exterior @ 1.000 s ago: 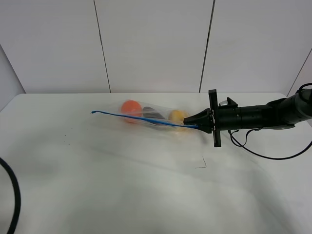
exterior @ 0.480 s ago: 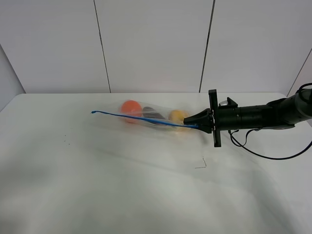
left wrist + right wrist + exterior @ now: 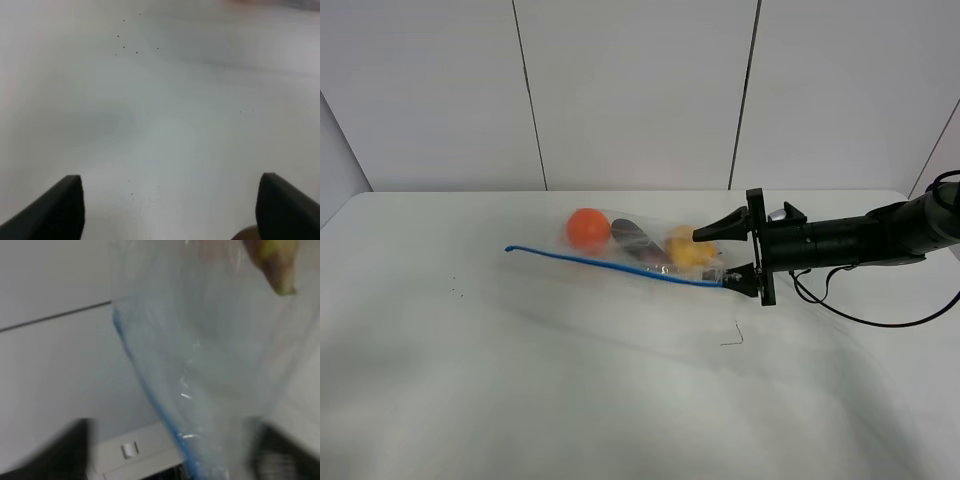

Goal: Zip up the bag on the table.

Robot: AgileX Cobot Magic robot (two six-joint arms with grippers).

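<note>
The clear bag [image 3: 640,248] lies on the white table [image 3: 520,380], its blue zipper strip [image 3: 610,266] running along the near edge. Orange [image 3: 588,228], dark purple [image 3: 638,240] and yellow [image 3: 690,246] items show through it. My right gripper [image 3: 715,258] is open, its jaws spread around the bag's right end, the lower fingertip by the strip's end. The blurred right wrist view shows the bag [image 3: 215,355] and strip [image 3: 150,395] between the fingers [image 3: 70,450]. My left gripper [image 3: 170,210] is open and empty over bare table, out of the high view.
A small dark wire-like mark [image 3: 732,335] lies on the table in front of the right gripper. The right arm's black cable [image 3: 850,315] loops over the table at the right. A panelled wall [image 3: 640,90] rises behind the far edge.
My right gripper has opened from being shut on the strip's right end. The bag has sunk and now lies lower on the table. A black cable at the lower left has left the view.
</note>
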